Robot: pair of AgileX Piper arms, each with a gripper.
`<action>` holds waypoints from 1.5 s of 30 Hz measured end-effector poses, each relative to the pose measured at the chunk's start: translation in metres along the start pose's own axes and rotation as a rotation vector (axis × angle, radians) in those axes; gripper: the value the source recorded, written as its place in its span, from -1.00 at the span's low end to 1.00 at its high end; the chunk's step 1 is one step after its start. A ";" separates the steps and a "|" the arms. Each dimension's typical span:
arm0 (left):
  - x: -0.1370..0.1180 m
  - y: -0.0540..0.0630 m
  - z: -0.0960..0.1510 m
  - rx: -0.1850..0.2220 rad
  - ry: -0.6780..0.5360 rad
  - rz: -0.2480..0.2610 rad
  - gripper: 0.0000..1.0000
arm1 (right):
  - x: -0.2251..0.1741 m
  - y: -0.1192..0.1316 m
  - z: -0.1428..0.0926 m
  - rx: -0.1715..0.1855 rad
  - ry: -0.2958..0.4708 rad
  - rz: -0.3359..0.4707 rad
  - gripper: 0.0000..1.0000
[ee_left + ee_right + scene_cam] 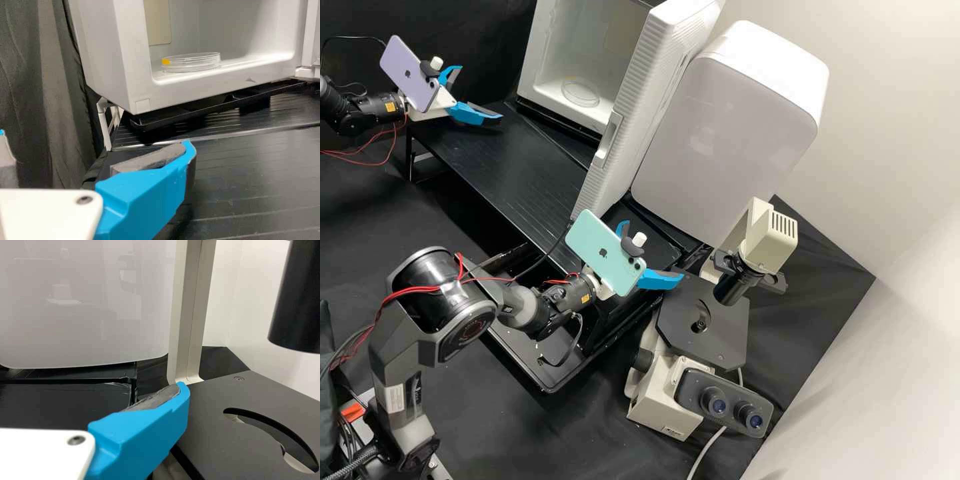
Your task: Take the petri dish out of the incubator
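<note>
The dish [580,92] lay untouched inside the open incubator [550,40]. The left gripper [479,93] hung spread outside it, the right gripper [653,252] spread by the microscope [700,333]; reach, grasp and withdrawal were not yet done

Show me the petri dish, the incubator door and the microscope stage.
petri dish [191,61], left wrist view, centre of its clear lid.
incubator door [647,100], high view, its ribbed face.
microscope stage [235,395], right wrist view, flat black top.

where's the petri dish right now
In the high view the petri dish lies flat on the floor of the open incubator at the far end of the bench, just left of its swung-open door.
</note>
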 end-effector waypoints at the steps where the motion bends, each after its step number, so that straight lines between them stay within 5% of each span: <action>1: 0.000 0.000 0.000 0.000 0.000 0.000 1.00 | 0.000 0.000 0.000 0.000 0.000 0.000 1.00; 13: 0.000 0.000 0.001 0.001 -0.008 -0.001 1.00 | 0.000 0.000 0.000 0.000 0.000 0.000 1.00; 18: 0.000 -0.001 0.010 -0.031 -0.064 -0.011 1.00 | 0.000 0.000 0.000 0.000 0.000 0.000 1.00; 24: -0.009 0.008 0.045 -0.038 -0.225 0.010 1.00 | 0.000 0.000 0.000 0.000 0.000 0.000 1.00; 33: -0.020 0.030 0.101 0.027 -0.467 0.082 1.00 | 0.000 0.000 0.000 0.000 0.000 0.000 1.00; 38: -0.018 0.038 0.124 0.031 -0.526 0.084 1.00 | 0.000 0.000 0.000 0.000 0.000 0.000 1.00; 45: -0.001 0.033 0.139 0.042 -0.537 0.026 1.00 | 0.000 0.000 0.000 0.000 0.000 0.000 1.00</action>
